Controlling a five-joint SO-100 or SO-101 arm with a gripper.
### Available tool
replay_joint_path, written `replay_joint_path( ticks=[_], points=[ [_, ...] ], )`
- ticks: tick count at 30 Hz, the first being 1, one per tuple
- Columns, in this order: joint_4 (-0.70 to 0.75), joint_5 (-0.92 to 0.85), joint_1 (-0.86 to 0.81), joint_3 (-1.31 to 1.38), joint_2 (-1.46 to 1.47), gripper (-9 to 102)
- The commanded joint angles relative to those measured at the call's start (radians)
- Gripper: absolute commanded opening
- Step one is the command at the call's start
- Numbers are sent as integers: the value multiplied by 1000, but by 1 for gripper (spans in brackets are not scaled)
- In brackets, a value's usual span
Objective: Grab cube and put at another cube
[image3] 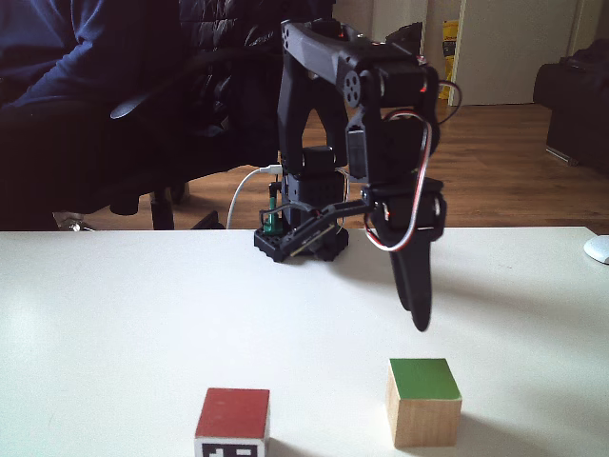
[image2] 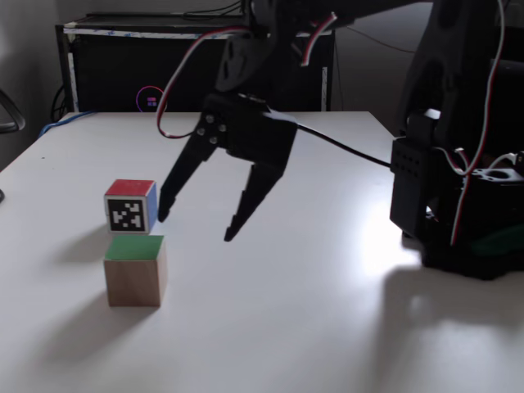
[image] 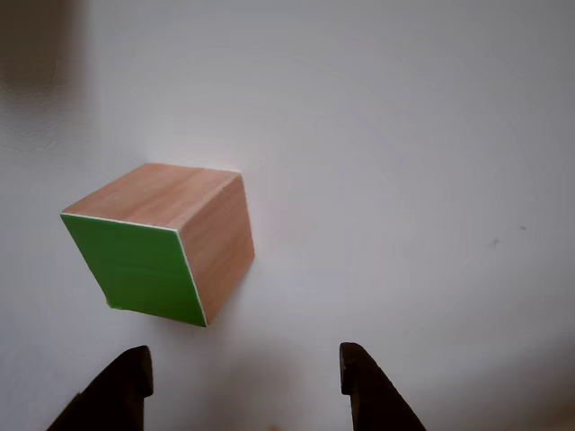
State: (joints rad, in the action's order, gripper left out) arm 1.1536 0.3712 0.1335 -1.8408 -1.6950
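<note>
While the gripper (image: 243, 382) hangs wide open with nothing between its two dark tips, the other view shows the cube (image: 162, 242) resting on the white table (image: 404, 180), its green face turned towards the camera, ahead of the tips and apart from them.

In a fixed view the spread gripper (image2: 196, 225) hovers above the table (image2: 327, 311), empty. The cube (image2: 135, 270) sits green side up, just in front of another cube (image2: 131, 206) with a red top, blue side and black-and-white marker. The arm's base (image2: 458, 205) stands at right.

In a fixed view the gripper (image3: 419, 319) points down behind the cube (image3: 423, 400); another cube (image3: 233, 424) lies left of it. A chair (image3: 114, 143) stands behind the table (image3: 143, 314).
</note>
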Motion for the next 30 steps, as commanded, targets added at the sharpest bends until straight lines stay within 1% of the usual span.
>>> replay_joint_path(
  ticks=[1, 7, 17, 30],
  points=[
    [35, 0, 12, 110, 18, 34],
    [109, 14, 18, 245, 91, 38],
    [153, -3, -9, 407, 239, 43],
    [183, -43, -58, 611, 491, 43]
  ],
)
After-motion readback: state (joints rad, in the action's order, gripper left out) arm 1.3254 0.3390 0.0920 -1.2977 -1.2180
